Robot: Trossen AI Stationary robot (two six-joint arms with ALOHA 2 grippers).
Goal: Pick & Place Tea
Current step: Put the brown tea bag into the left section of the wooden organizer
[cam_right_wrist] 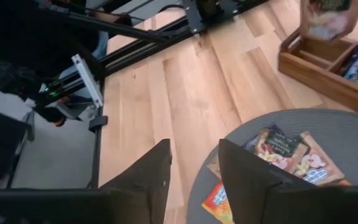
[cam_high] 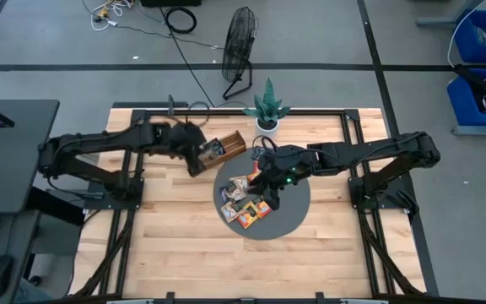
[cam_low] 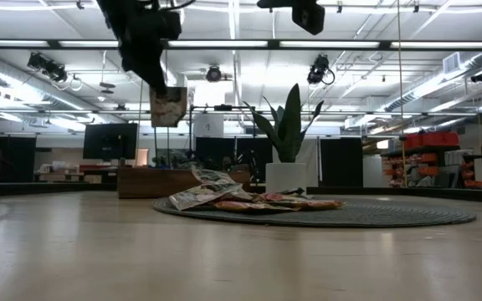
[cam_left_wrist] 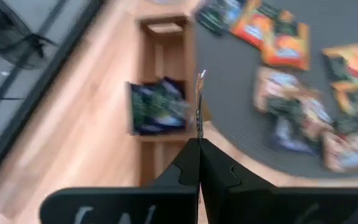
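Several small tea sachets (cam_high: 247,203) lie in a loose pile on a round grey mat (cam_high: 289,215): orange-red, dark and pale ones, also seen in the low view (cam_low: 224,199) and the right wrist view (cam_right_wrist: 284,149). A brown wooden divided tray (cam_high: 226,145) stands at the mat's far-left edge, with a dark blue sachet (cam_left_wrist: 157,106) in one compartment. My left gripper (cam_high: 199,159) hangs over the tray's near end, shut on one sachet (cam_low: 168,106). My right gripper (cam_high: 268,192) is open above the pile, and its fingers (cam_right_wrist: 194,165) touch nothing. My left gripper (cam_left_wrist: 199,146) pinches one tea sachet by its upper edge (cam_low: 164,90) between the two fingers, coming from above and pointing down. The sachet hangs below the fingers, lifted clear above the tray. The wrist view shows it edge-on (cam_left_wrist: 199,106).
A potted plant (cam_high: 267,108) stands at the table's far edge just behind the mat, and shows in the low view (cam_low: 287,134). A floor fan (cam_high: 239,51) stands beyond the table. Bare wood lies on the near half of the table (cam_high: 192,253).
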